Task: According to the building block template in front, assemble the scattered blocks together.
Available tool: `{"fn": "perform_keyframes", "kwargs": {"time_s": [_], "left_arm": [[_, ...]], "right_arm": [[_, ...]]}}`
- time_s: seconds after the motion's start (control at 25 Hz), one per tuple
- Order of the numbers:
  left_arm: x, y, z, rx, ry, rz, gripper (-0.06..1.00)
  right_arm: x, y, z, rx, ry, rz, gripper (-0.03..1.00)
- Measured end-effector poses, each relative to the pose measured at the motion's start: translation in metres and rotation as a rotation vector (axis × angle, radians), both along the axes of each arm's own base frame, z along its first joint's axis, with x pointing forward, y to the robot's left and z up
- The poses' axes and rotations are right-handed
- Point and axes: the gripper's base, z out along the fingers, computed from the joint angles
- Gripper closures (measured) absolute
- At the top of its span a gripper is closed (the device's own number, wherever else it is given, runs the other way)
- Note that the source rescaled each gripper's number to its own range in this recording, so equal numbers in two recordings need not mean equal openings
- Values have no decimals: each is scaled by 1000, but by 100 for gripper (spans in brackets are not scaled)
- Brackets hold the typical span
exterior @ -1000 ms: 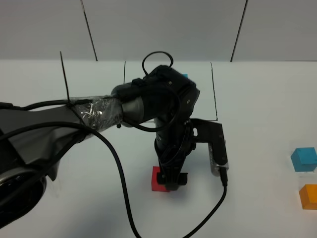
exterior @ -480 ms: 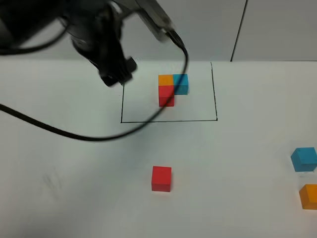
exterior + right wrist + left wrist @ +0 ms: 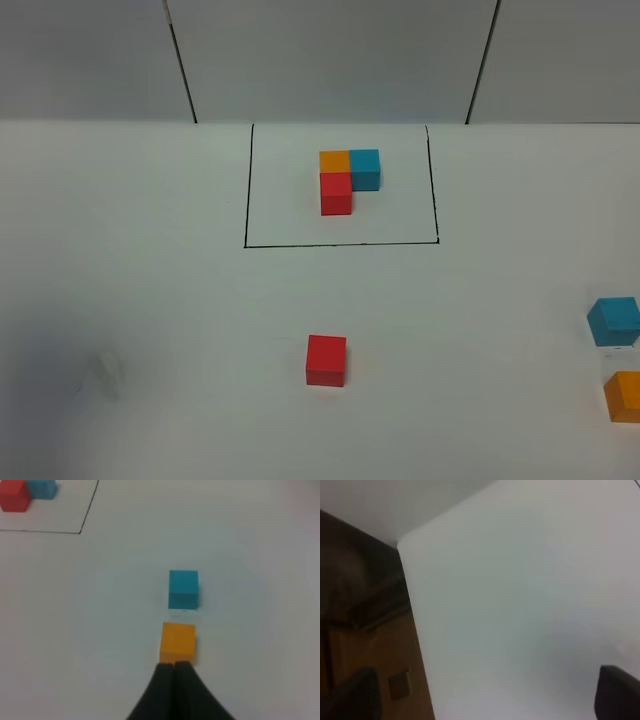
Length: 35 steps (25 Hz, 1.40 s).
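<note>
The building block template [image 3: 345, 178], an orange, blue and red L-shaped trio, sits inside a black drawn rectangle [image 3: 340, 243] at the back. A loose red cube [image 3: 326, 360] lies alone in front of it. A loose light blue cube [image 3: 613, 320] and an orange cube [image 3: 625, 395] lie at the right edge. No arm shows in the exterior view. My right gripper [image 3: 174, 666] is shut and empty, high over the table, its tips in line with the near edge of the orange cube [image 3: 178, 641] in its camera view, with the blue cube [image 3: 183, 587] beyond. My left gripper [image 3: 485, 695] is open and empty over bare table.
The left wrist view shows the table's edge [image 3: 412, 615], with dark furniture and brown floor [image 3: 365, 630] beyond it. Grey wall panels [image 3: 330, 60] stand behind the table. A corner of the template's frame [image 3: 82, 530] shows in the right wrist view.
My left arm has let go of the loose red cube, lifted up and left, and gone out of the exterior view. The red cube stays where it was put.
</note>
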Motion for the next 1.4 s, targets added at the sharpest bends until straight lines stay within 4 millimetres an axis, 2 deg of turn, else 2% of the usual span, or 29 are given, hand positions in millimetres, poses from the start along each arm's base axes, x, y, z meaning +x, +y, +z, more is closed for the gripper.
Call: {"fn": "perform_keyframes", "kwargs": {"time_s": [0.2,0.32,0.48,0.6,0.8,0.96,1.16,1.28,1.4], "left_arm": [[-97,35,-1,-8,-206,34,3],[-140,50,-9,-22,-315,54,4],[-179,53,-28,-105,-388,69,7],[-196,44,-46,-165,-395,88,10],[-203,23,-74,-367,-380,161,11],[-194,21,-109,-463,-328,313,11],[-180,22,-154,-517,-225,407,12],[-175,24,-171,-518,-191,442,12],[-173,24,-173,-536,-239,438,12]], "right_arm": [[0,0,0,0,-1,0,97],[0,0,0,0,-1,0,97],[0,0,0,0,-1,0,97],[0,0,0,0,-1,0,97],[0,0,0,0,-1,0,97],[0,0,0,0,-1,0,97],[0,0,0,0,-1,0,97],[0,0,0,0,-1,0,97],[0,0,0,0,-1,0,97]]}}
